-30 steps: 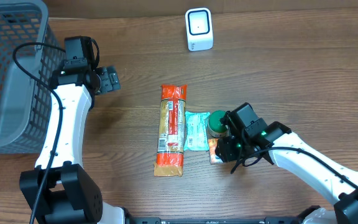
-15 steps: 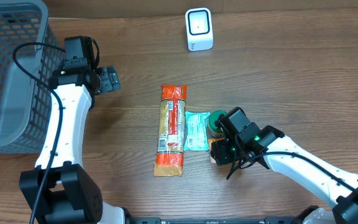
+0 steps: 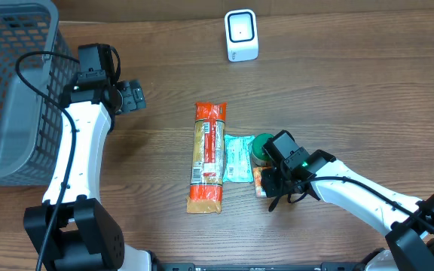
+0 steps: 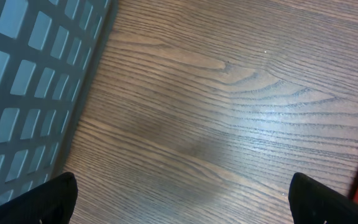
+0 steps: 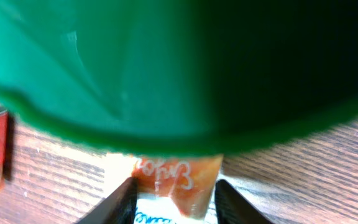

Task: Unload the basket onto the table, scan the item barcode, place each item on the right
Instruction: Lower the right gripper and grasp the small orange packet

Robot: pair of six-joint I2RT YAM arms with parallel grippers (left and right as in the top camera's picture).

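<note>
**Packet between the right fingers, scanner well apart**

The packet, small and orange, lies on the table beside a green-lidded jar. In the overhead view the right arm covers most of it. The right gripper is down over it. In the right wrist view, one dark finger stands at each side edge of the packet, with the jar's green lid filling the frame above. The fingers stand close to the edges, perhaps touching, but I cannot tell whether they are clamped on it.

A teal pouch lies just left of the jar. Left of that is a long orange pack, lying lengthwise. The white scanner stands at the far edge of the table, well apart from the items.

The left gripper hangs near the grey basket, fingers spread wide over bare wood and holding nothing.
</note>
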